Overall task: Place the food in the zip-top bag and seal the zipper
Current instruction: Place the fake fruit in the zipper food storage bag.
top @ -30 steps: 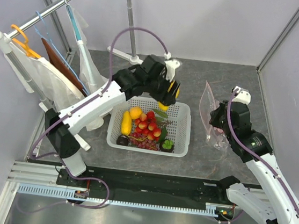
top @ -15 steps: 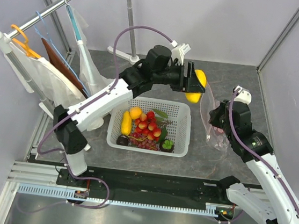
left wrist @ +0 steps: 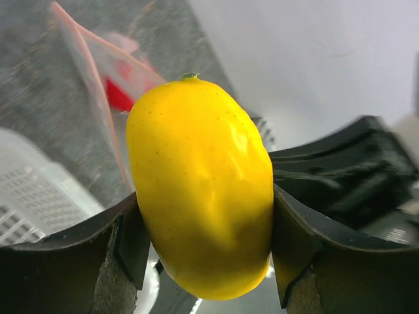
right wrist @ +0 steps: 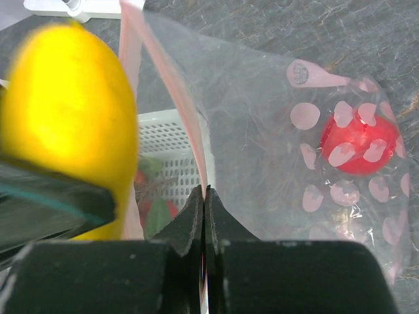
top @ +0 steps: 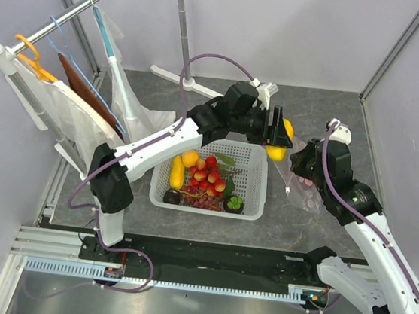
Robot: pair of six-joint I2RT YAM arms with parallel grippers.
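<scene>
My left gripper is shut on a yellow mango and holds it in the air just past the basket's far right corner, right beside the zip-top bag's mouth. My right gripper is shut on the pink zipper, holding the clear dotted zip-top bag up. A red pomegranate lies inside the bag. The remaining food sits in the white mesh basket: a second mango, an orange, red-yellow fruits, grapes and mangosteens.
A clothes rail with hangers and hanging plastic covers fills the left side. A white stand base lies at the back. Enclosure walls close in at the back and right. Green leaves lie among the fruit.
My left arm has carried the mango from over the basket's far edge rightward to the bag's mouth. The right arm has stayed nearly put, but the bag's mouth edge has shifted.
</scene>
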